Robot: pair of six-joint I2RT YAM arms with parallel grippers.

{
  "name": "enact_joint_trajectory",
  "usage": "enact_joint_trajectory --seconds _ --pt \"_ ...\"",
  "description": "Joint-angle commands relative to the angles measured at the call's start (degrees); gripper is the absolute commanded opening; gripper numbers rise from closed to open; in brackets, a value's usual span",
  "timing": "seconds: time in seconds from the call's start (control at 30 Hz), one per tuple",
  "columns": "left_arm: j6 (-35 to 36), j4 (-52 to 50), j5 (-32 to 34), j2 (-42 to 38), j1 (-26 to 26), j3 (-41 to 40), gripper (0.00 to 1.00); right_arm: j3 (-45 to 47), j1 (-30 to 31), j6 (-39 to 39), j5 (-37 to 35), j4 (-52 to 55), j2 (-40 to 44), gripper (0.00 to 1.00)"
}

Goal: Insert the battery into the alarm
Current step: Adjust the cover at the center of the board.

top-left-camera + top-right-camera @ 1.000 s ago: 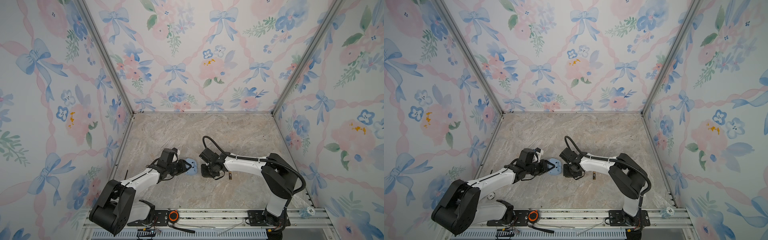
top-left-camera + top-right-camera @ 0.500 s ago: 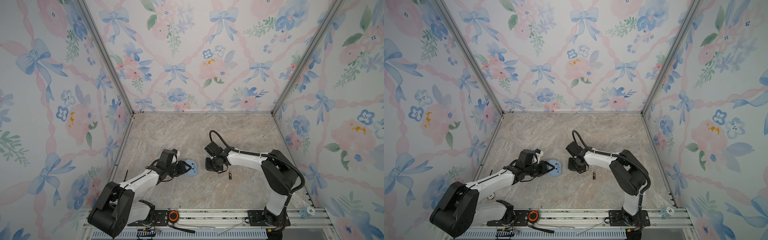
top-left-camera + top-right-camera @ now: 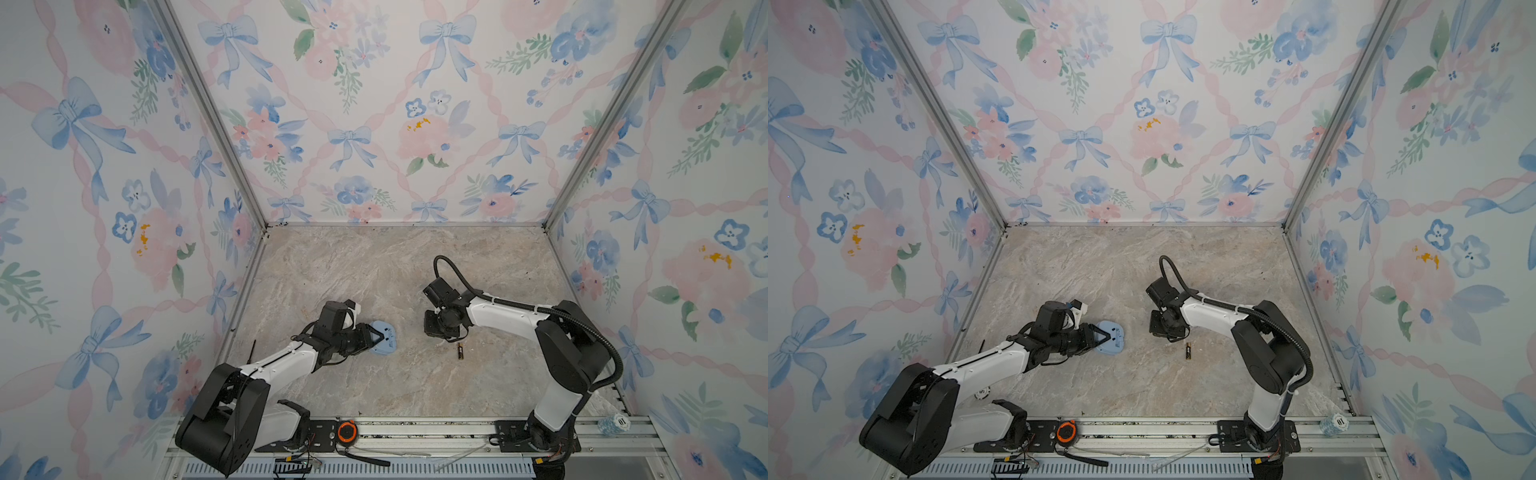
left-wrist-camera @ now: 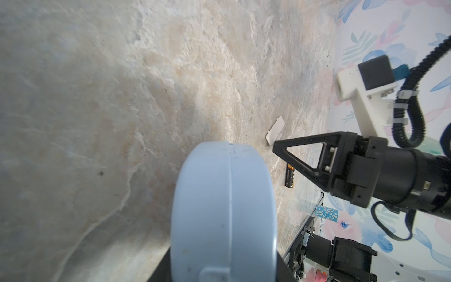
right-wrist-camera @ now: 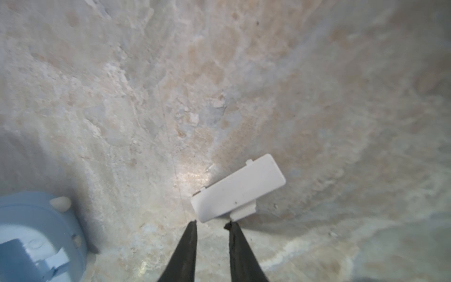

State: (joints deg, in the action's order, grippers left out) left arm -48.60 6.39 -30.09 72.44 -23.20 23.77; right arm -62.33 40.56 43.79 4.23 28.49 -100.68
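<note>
L jaws clamped on blue alarm [image 3: 388, 348]. R jaws slightly parted, empty, tips at white batt. cover [image 5: 238, 188] on desk [image 3: 374, 270]; battery [image 3: 460, 351] loose nearby.

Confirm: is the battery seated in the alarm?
No, the battery lies loose on the table, well apart from the alarm.

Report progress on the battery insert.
Done: the white battery cover is off, lying on the table just beyond the open right claw's tips. In hand: the left claw is shut on the alarm. Left: the battery lies loose on the table, not yet picked up or inserted.
</note>
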Motion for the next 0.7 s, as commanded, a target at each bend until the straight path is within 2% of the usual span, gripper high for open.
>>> enact_joint_trajectory --seconds 0.0,0.07,0.13,0.27,0.4,0.47,0.5,0.6,0.67 --pt "-1.25 0.51 1.48 2.35 -0.23 -1.95 0.0 -1.36 1.94 -4.43 0.96 1.0 4.56 0.31" --pt "-2.74 1.91 3.32 2.99 -0.77 -2.79 0.0 -3.06 4.24 -5.48 -2.33 3.21 7.86 0.39" --pt "-5.51 6.88 3.4 3.8 -1.06 -4.68 0.0 -5.48 6.92 -5.18 -8.49 7.68 11.02 0.48" --pt "-8.7 14.94 -1.78 9.02 -1.86 -4.85 0.0 -11.46 13.05 -1.82 -26.94 20.13 16.21 0.57" --pt "-5.27 15.46 -3.7 10.54 -4.26 -2.11 0.0 -6.53 15.03 -3.23 -28.3 19.01 24.54 0.58" --pt "-4.89 15.17 -2.32 9.51 -4.4 -2.27 0.0 -0.59 13.59 -3.45 -24.59 15.2 31.03 0.57" --pt "-4.93 14.9 -1.97 9.25 -4.44 -2.51 0.0 1.89 11.38 -3.26 -19.59 12.98 33.79 0.55" --pt "-4.85 14.96 -2.29 8.21 -4.65 -4.06 0.0 14.29 -3.55 1.63 9.86 -1.33 41.98 0.53" --pt "-4.09 15.02 -3.19 7.71 -4.57 -4.98 0.0 21.32 -10.52 5.59 19.2 -11.22 45.67 0.57"
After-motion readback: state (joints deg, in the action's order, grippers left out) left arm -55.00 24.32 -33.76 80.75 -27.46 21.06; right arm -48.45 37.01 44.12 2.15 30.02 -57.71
